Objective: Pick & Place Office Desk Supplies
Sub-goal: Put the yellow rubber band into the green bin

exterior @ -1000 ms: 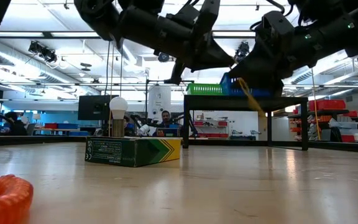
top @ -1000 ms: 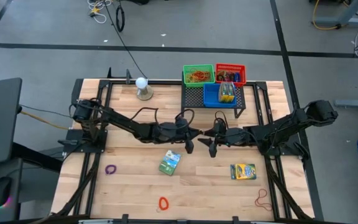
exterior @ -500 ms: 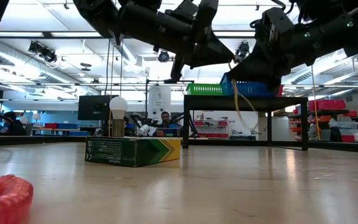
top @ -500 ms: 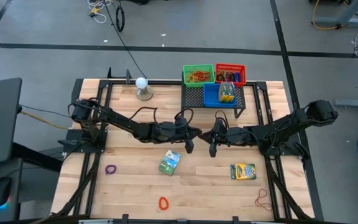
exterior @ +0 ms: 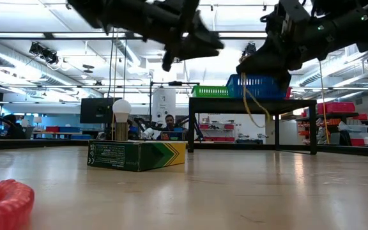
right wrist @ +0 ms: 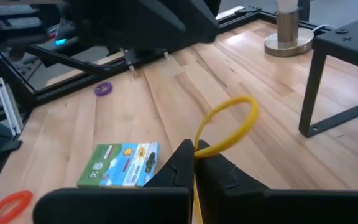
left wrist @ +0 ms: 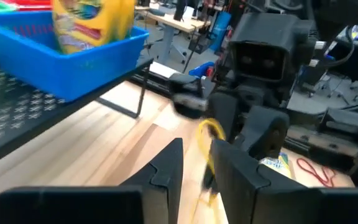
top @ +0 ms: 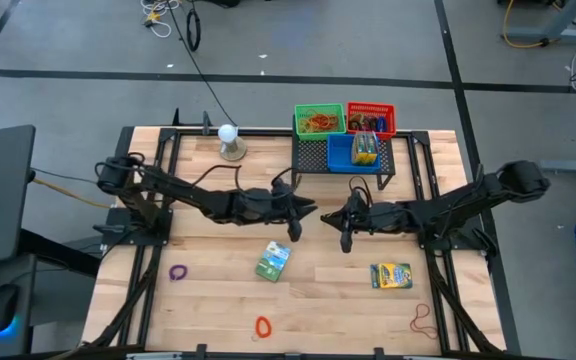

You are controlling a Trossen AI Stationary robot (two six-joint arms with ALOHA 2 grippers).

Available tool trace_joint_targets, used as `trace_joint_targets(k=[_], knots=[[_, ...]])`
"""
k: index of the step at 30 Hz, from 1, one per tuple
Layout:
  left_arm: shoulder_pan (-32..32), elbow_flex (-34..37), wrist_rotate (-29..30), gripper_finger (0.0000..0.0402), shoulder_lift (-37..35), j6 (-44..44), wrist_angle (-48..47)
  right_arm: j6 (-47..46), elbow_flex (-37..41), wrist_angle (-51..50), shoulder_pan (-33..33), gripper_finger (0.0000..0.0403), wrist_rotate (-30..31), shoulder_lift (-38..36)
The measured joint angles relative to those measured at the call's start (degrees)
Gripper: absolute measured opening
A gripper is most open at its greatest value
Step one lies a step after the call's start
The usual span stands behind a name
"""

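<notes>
Right claw (right wrist: 194,163): clenched on the yellow band (right wrist: 227,128), which loops out ahead of my fingertips.
Left claw (left wrist: 194,163): parted, empty, just opposite.
Next: I'd carry it slowly toward the bins (top: 344,121) (band is floppy).

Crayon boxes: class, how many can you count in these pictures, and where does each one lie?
4. A green crayon box lies flat mid-table; a yellow crayon box lies flat toward the right arm's side; two more crayon boxes stand in the blue bin on the rack. Others may be hidden in bins.
</notes>
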State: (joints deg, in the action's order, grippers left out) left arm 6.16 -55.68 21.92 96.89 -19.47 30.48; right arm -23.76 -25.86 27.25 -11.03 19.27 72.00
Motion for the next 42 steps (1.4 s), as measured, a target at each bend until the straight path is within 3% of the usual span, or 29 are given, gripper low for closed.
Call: trace_joint_targets(k=[10, 14, 22, 30, 42], knots=[[-2.96, 16.42, -0.94, 0.0085, -6.37, -4.87, 17.74, 0.07, -0.02, -4.89, 0.00, 0.0005, -0.20, -6.35], [-4.26, 21.53, -1.01, 0.0085, -6.30, -7.26, 25.01, 0.47, -3.02, -12.10, 0.00, 0.0005, 0.28, -9.48], [-7.65, 26.68, -1.74, 0.0084, -6.28, -8.40, 29.87, 7.36, -16.97, -30.61, 2.23, 0.0005, 0.79, -11.01], [-10.26, 26.78, -5.63, 0.0084, -6.26, -7.33, 29.72, 16.47, -32.83, -38.88, 10.45, 0.0005, -0.04, -10.60], [-9.83, 26.75, -6.13, 0.0084, -6.26, -3.16, 28.83, 24.36, -56.31, -51.30, 26.71, 0.0005, 0.15, 3.67]])
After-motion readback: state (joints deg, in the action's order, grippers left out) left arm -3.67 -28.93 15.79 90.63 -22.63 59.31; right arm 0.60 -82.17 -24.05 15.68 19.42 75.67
